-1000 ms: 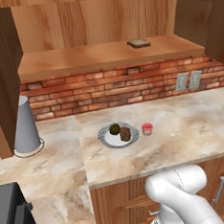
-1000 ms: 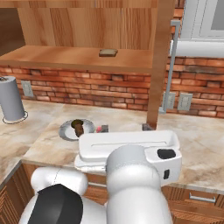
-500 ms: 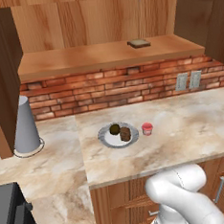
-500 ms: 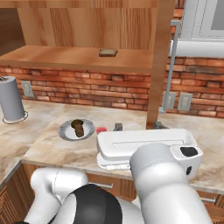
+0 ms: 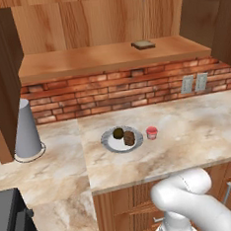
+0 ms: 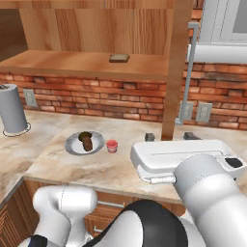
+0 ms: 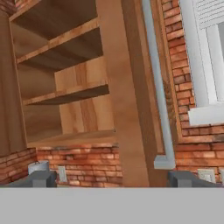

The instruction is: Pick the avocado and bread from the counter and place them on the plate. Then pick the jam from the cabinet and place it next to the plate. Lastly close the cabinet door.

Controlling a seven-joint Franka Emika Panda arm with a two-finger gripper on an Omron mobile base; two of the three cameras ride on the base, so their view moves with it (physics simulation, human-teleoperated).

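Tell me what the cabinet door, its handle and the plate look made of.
Cabinet door: warm-brown wood, grain showing, matte. Handle: pale grey bar with a smooth sheen, probably steel. Plate: pale grey-white with a fluted rim, likely glazed ceramic, though the render leaves that open.

avocado [image 5: 118,133], bread [image 5: 129,138] on plate [image 5: 111,144], jam [image 5: 151,132] beside

Red brick backsplash wall [image 5: 110,93] carries grey outlet plates [image 5: 194,83]; white-framed window [image 7: 205,57] sits right of it.
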